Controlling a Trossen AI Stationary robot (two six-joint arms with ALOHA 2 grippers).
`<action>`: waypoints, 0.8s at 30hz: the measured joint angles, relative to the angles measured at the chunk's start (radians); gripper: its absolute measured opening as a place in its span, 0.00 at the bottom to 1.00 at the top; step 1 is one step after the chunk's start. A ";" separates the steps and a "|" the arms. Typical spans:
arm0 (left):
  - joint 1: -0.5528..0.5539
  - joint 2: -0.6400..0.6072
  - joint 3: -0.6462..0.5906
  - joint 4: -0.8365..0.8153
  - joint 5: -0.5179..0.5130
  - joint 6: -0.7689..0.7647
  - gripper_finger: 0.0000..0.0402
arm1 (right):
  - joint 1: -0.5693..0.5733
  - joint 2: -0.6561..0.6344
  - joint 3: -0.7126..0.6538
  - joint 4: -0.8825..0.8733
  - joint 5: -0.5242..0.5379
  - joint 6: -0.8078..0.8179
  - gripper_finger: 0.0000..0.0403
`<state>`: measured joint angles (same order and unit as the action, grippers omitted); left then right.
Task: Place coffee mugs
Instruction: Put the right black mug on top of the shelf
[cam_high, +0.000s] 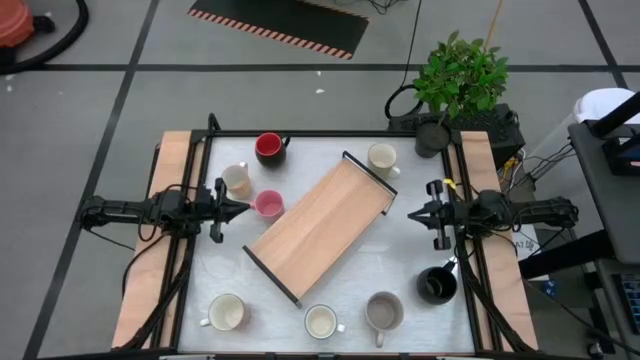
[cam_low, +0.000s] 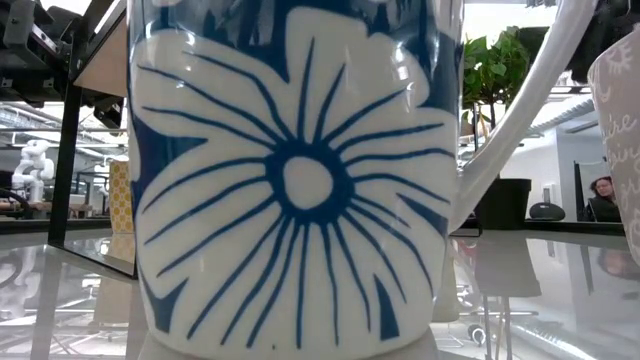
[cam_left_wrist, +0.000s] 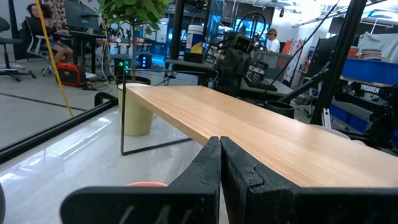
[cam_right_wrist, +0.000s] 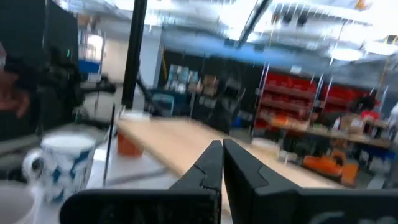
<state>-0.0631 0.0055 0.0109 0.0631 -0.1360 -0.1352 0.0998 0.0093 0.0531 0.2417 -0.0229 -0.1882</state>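
Observation:
In the high view eight mugs stand upright on the white table around a slanted wooden shelf: red-and-dark, cream and pink at its left, cream at its far end, and cream, cream, grey and black along the near side. My left gripper is shut and hovers beside the pink mug, pointing right. My right gripper is shut, right of the shelf, pointing left. A blue-flowered white mug fills the low view.
The shelf's black wire end frames stand at its far and near ends. A potted green plant sits at the table's far right corner. Wooden strips line both table sides. Bare table lies between the left gripper and the near mugs.

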 joint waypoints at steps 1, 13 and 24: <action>0.000 0.000 0.000 0.000 0.000 0.000 0.00 | 0.000 0.003 0.016 -0.013 0.007 -0.011 0.00; 0.000 0.001 0.000 0.011 0.000 0.060 0.00 | 0.000 0.232 0.357 -0.216 0.074 0.078 0.00; 0.000 0.001 0.000 0.017 0.000 0.157 0.00 | 0.000 0.619 0.763 -0.344 0.075 0.146 0.00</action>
<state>-0.0628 0.0063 0.0109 0.0803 -0.1364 0.0219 0.0998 0.6278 0.8160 -0.1018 0.0517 -0.0425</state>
